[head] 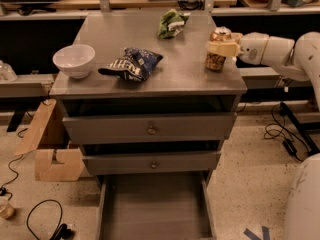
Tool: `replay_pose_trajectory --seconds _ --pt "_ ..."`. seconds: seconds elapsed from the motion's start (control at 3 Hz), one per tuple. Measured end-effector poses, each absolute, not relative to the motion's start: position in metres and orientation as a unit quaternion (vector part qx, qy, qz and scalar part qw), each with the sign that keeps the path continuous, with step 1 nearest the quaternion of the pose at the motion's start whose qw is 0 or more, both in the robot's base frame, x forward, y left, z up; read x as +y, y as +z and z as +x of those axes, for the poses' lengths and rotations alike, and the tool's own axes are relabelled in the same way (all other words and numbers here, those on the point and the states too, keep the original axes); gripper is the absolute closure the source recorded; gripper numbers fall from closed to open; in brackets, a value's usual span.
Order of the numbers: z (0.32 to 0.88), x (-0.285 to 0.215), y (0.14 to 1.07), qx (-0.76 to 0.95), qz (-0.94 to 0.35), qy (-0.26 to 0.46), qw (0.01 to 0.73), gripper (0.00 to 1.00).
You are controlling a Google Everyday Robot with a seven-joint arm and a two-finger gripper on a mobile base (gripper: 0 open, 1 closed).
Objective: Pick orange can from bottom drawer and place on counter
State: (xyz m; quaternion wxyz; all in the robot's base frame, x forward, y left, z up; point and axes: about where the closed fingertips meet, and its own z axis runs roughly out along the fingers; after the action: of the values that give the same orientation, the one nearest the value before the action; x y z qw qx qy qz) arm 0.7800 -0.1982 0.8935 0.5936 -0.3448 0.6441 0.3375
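Observation:
The orange can (pixel 217 51) stands upright at the right side of the grey counter (pixel 150 69), near its right edge. My gripper (pixel 220 48) reaches in from the right on a white arm and is shut on the can's middle. The can's base appears to touch the counter top. The bottom drawer (pixel 155 209) is pulled open at the foot of the cabinet and its floor is bare.
A white bowl (pixel 74 60) sits at the counter's left. A dark blue snack bag (pixel 132 64) lies in the middle, a green bag (pixel 171 23) at the back. Two shut drawer fronts sit above the open drawer. A cardboard box (pixel 50 149) and cables lie on the floor left.

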Motion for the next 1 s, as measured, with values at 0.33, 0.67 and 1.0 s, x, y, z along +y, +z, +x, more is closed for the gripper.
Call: replay_pose_trajectory --seconds 0.33,0.67,1.0 --pt "0.7839 -0.1982 0.8809 0.647 -0.341 0.342 0.59 0.87" --pt "0.7839 -0.1981 0.884 0.647 -0.341 0.342 0.59 0.56" --pt "0.7839 -0.1981 0.8844 0.647 -0.341 0.342 0.59 0.33"
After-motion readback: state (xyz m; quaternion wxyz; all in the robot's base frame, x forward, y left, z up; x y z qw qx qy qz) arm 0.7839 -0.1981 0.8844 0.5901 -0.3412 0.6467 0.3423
